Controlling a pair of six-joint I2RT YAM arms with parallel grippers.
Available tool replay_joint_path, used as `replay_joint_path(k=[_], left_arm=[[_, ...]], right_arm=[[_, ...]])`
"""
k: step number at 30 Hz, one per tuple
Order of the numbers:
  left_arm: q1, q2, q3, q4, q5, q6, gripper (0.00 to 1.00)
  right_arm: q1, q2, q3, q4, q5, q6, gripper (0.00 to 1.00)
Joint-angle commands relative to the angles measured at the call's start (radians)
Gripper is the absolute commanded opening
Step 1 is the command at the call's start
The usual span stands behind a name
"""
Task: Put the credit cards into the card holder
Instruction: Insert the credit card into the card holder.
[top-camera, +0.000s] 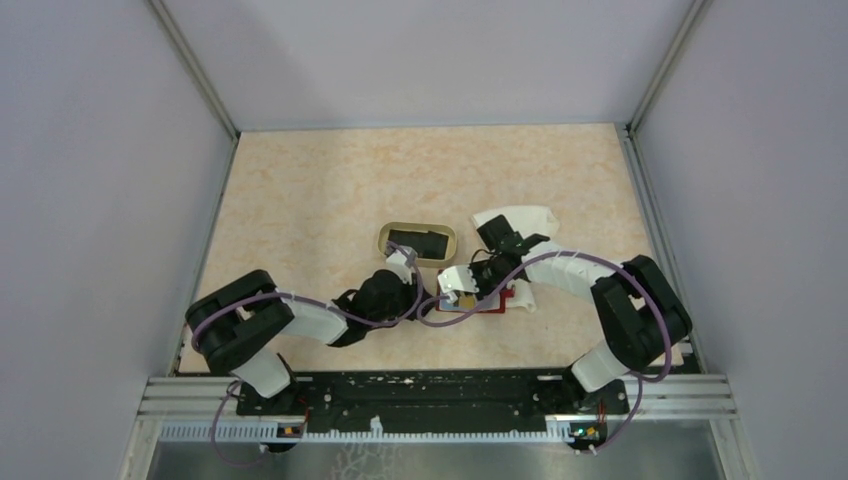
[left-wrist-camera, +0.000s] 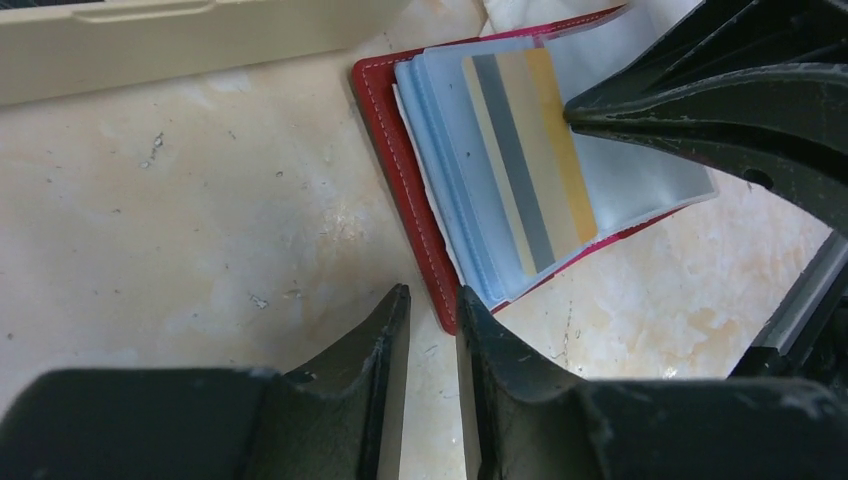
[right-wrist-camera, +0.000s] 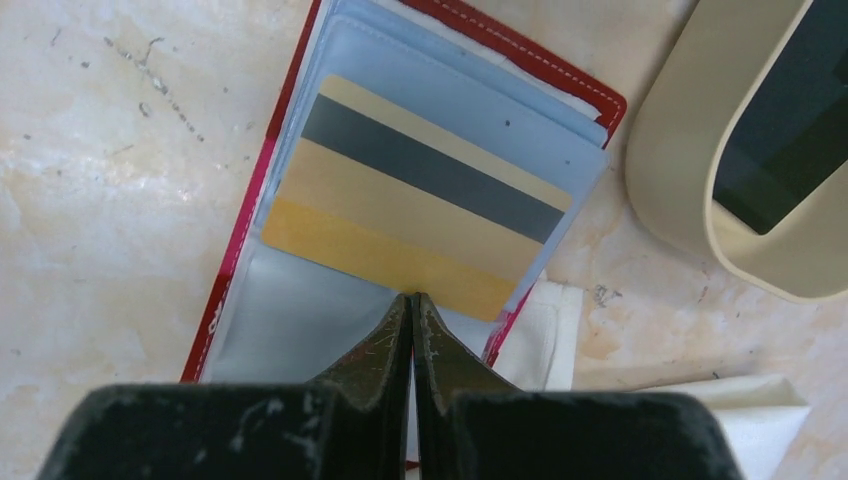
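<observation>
Your right tool (right-wrist-camera: 412, 300) is fully closed. Its tips touch the near edge of the yellow card (right-wrist-camera: 420, 200), which lies on the clear sleeves of the open card holder (right-wrist-camera: 560, 68) on the counter (right-wrist-camera: 120, 220). I judge that the card is only partly in its slot, so push it low and straight along the sleeve, slowly, so that it does not bend or climb out.

Your left tool (left-wrist-camera: 432, 300) stands narrow at the corner of the holder; I cannot tell if it pinches the red cover. Use it to steady the holder against the push.

The tan tray (right-wrist-camera: 665, 150) beside the holder has at least one black card (right-wrist-camera: 790, 120) inside.
</observation>
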Motion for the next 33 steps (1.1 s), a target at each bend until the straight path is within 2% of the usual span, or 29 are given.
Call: replay_joint_path(k=[1, 10, 15, 22, 24, 29, 31, 33], left_arm=[[0.002, 0.036, 0.028, -0.03, 0.026, -0.012, 0.29], [0.002, 0.028, 0.013, -0.01, 0.047, -0.015, 0.27], [0.003, -0.01, -0.004, -0.009, 0.038, -0.01, 0.27], [0.002, -0.145, -0.068, -0.004, 0.03, 0.008, 0.29], [0.002, -0.193, -0.1, 0.023, 0.039, 0.02, 0.35], [0.003, -0.278, -0.162, 0.111, 0.051, 0.03, 0.6], [0.002, -0.3, -0.182, 0.145, 0.056, 0.02, 0.66], [0.002, -0.303, -0.196, 0.177, 0.068, 0.01, 0.67]], right_arm=[[0.052, 0.02, -0.006, 0.083, 0.028, 0.073, 0.0], [0.086, -0.005, -0.007, 0.159, 0.029, 0.184, 0.0], [0.084, -0.028, 0.026, 0.118, -0.029, 0.226, 0.0], [0.009, -0.088, 0.04, 0.053, -0.205, 0.227, 0.0], [-0.006, -0.096, 0.04, 0.028, -0.24, 0.202, 0.0], [-0.009, -0.064, 0.043, -0.01, -0.222, 0.164, 0.0], [-0.009, -0.044, 0.049, -0.008, -0.202, 0.173, 0.0], [-0.008, -0.027, 0.05, 0.001, -0.186, 0.191, 0.0]])
